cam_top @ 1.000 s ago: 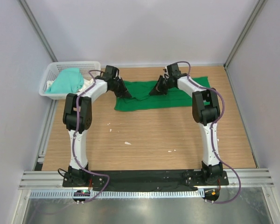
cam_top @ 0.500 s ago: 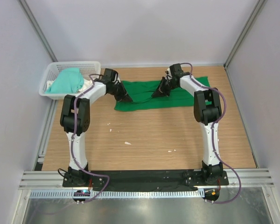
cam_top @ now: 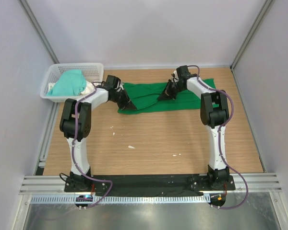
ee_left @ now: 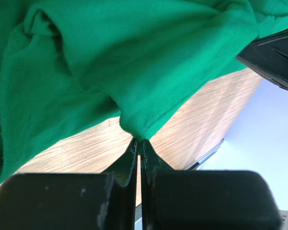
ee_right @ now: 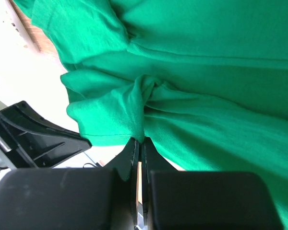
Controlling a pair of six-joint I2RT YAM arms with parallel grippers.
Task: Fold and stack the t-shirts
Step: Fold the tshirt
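The deep emerald green t-shirt (cam_top: pixel 182 98) lies as a long folded band across the far middle of the table. My left gripper (cam_top: pixel 128 102) is shut on its left edge; in the left wrist view the cloth (ee_left: pixel 110 62) hangs pinched at the gripper's (ee_left: pixel 139 142) tips. My right gripper (cam_top: pixel 162 96) is shut on a bunched fold of the same shirt (ee_right: pixel 206 72) near its middle, seen at the gripper's (ee_right: pixel 139 140) tips in the right wrist view. The paler mint-teal t-shirt (cam_top: pixel 68 82) lies crumpled in the basket at the far left.
A white plastic lattice basket (cam_top: pixel 54 72) stands at the far left corner, with some white cloth (cam_top: pixel 90 86) under the teal shirt. Small white scraps (cam_top: pixel 131 146) lie on the wooden tabletop. Grey walls close in the left, right and back.
Both grippers have drawn toward the near side with the green shirt pinched. The shirt's far edge has stayed in place.
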